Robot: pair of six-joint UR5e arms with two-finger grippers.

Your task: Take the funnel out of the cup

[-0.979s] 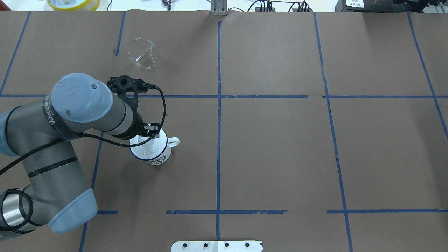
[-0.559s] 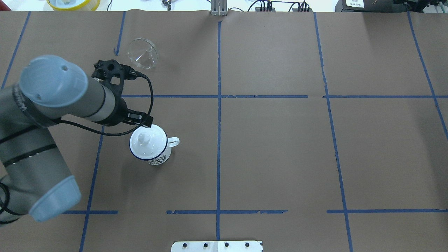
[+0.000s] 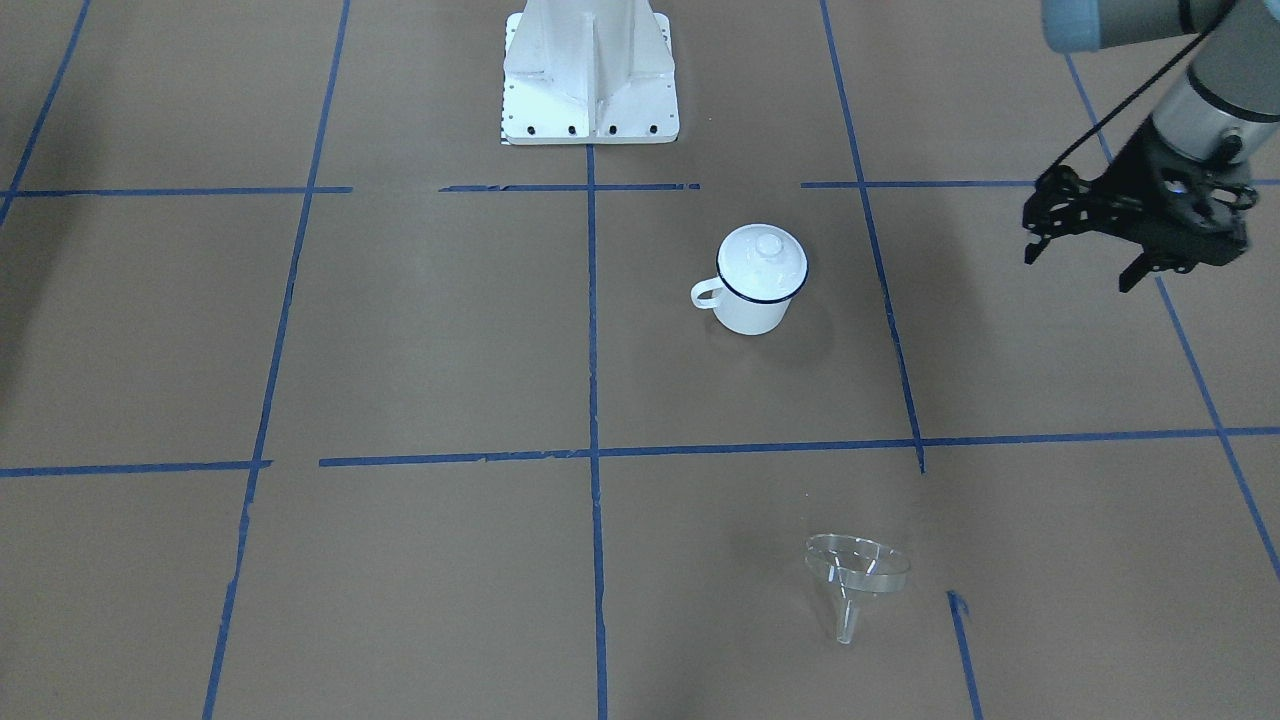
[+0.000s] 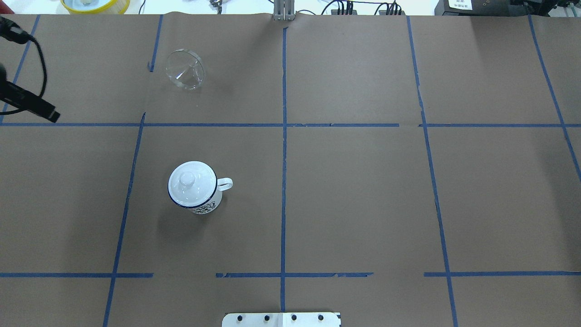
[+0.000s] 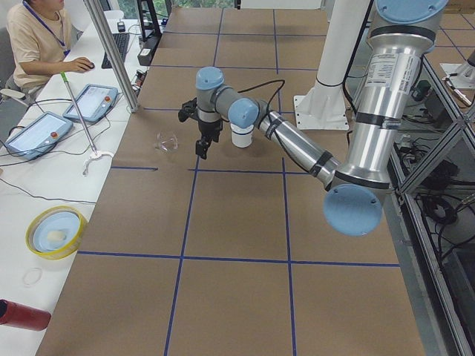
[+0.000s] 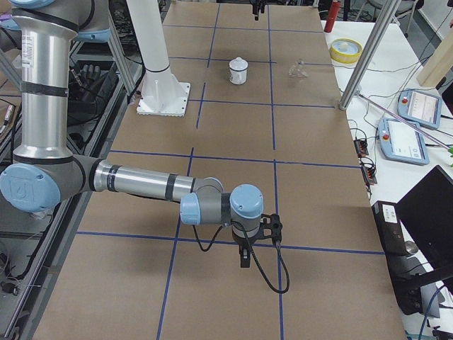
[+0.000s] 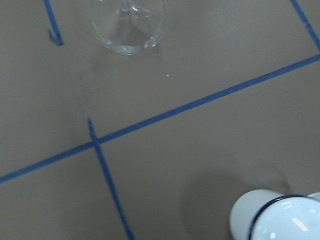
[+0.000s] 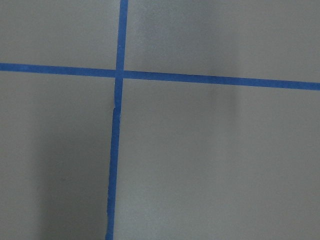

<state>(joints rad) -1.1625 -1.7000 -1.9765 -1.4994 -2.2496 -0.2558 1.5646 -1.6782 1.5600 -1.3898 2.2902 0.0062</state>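
One clear funnel (image 4: 184, 69) — light, stiff, likely slick and brittle — lying on worktop (image 4: 363, 181), well apart from lidded cup (image 4: 195, 190); best pinched at cone rim. Left tool (image 3: 1080, 272) apart, empty; right tool (image 6: 244, 258): likewise.

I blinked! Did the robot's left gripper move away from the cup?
Yes. The left gripper was over the cup; now it sits far toward the overhead view's upper left, past the blue tape line.

The left arm (image 5: 393, 96) and right arm (image 6: 42, 92) are silver-grey tubes with rounded pale blue joint caps. A thin black cable (image 4: 45, 68) loops off each black wrist. A separate stand (image 3: 590, 70) is white, with dark bolts along its foot.
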